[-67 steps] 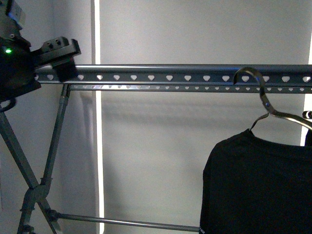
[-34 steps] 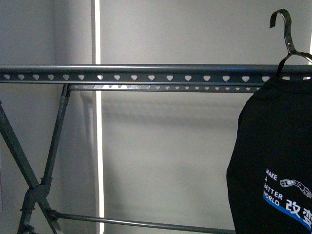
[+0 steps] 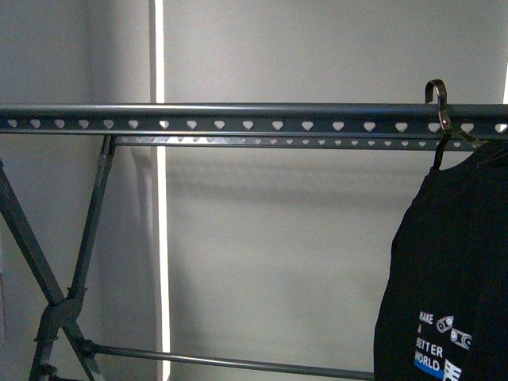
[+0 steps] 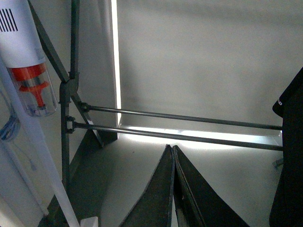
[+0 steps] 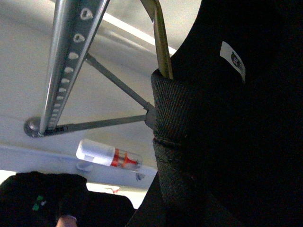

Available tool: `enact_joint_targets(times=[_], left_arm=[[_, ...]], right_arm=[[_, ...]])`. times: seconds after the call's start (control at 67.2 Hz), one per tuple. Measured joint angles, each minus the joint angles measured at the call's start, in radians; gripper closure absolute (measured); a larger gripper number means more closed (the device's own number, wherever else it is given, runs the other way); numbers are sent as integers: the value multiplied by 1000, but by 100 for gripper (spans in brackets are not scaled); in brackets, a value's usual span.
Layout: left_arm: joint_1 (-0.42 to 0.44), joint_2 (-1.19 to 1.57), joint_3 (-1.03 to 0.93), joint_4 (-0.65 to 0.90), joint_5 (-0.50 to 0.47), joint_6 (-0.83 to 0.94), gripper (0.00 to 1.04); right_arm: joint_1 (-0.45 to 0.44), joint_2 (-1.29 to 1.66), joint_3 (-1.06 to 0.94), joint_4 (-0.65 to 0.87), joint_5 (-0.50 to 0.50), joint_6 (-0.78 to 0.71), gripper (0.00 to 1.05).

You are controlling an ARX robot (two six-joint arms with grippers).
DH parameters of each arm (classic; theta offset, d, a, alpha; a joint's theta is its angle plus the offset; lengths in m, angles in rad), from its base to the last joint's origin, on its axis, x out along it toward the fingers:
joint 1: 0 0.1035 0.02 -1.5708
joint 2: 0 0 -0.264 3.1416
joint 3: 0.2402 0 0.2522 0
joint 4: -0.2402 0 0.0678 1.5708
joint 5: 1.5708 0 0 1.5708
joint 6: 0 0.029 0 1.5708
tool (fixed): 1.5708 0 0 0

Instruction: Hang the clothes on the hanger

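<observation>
The hanger [image 3: 238, 125] was a long dark grey metal rail with a dull sheen, pierced along its face by an even row of small heart-shaped holes, and a second, thinner pierced rail ran just behind and below it. It stood on crossed grey tubular legs [image 3: 48, 286] joined at a bolted pivot, with a slim round crossbar [image 3: 230, 363] low down between them.

The clothes [image 3: 448, 278], a black matte T-shirt of soft knit, hung at the right end of the rail from a thin metal hook [image 3: 438, 107] that curved over the rail's top edge. White lettering and a bluish band of print showed low on the chest. From the right wrist view the shirt's ribbed round collar [image 5: 173, 137] filled the frame, the hook's flat metal stem [image 5: 161, 42] rising out of it beside the rail.

The left gripper [image 4: 173, 189], below the rail near the crossbars, had its two dark tapered fingers pressed together, holding nothing. The right gripper was hidden by the cloth, so I could not tell its state.
</observation>
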Motion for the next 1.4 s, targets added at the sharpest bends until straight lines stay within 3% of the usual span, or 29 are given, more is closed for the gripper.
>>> enact_joint_targets(times=[0.283,0.699,0.818,0.967,1.249,1.368,1.398], left_arm=[[0,-142,-57,-85,0,0,101],[0,-332,-108,-203,0,1,101],[0,-386,-108,-254,0,1,101],[0,-449,-108,-314,0,1,101],[0,-546,-108,-411,0,1,101],[0,-580,-108,-446,0,1,101],[0,-586,-108,-450,0,0,96]], right_arm=[[-23,54,87,13,44,117,101],[-56,100,37,24,66,93,101],[-52,95,-10,65,70,36,82],[-25,34,-125,150,152,-91,57],[60,-456,-628,528,309,-470,7],[110,-791,-913,529,362,-605,8],[126,-900,-999,506,388,-629,7]])
